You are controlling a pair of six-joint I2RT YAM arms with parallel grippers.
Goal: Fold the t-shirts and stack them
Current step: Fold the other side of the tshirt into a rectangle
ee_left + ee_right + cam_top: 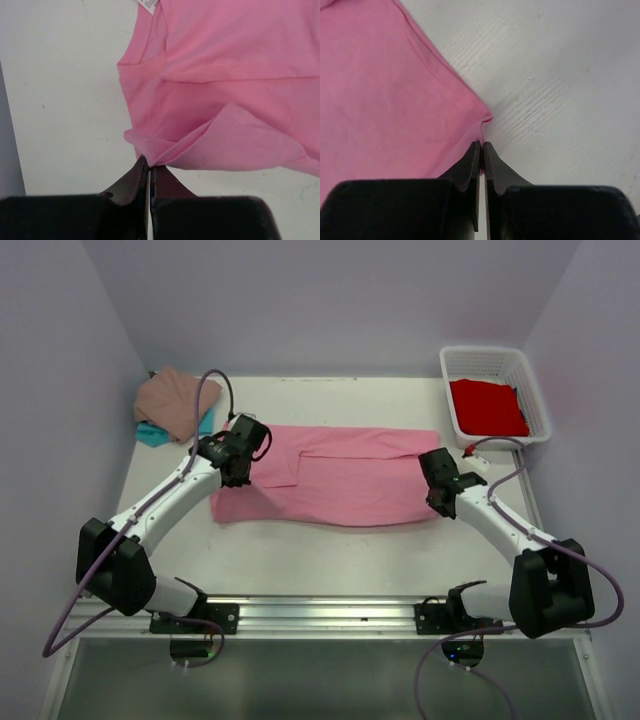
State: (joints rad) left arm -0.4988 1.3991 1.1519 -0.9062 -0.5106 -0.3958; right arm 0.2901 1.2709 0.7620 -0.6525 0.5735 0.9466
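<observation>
The bright pink t-shirt (340,475) lies spread across the middle of the table, partly folded lengthwise. My left gripper (238,462) is shut on a lifted fold at its left end; in the left wrist view the fabric (210,100) bunches at my gripper (150,165). My right gripper (438,496) is shut on the shirt's right corner, seen in the right wrist view as pink cloth (385,90) pinched at the gripper (482,145). The tan-pink shirt (175,400) lies folded on the teal shirt (152,433) at the back left. The red shirt (487,406) lies in the basket.
The white lattice basket (530,390) stands at the back right corner. Purple walls close the table on the left, back and right. The arm bases sit on a rail (320,615) at the near edge.
</observation>
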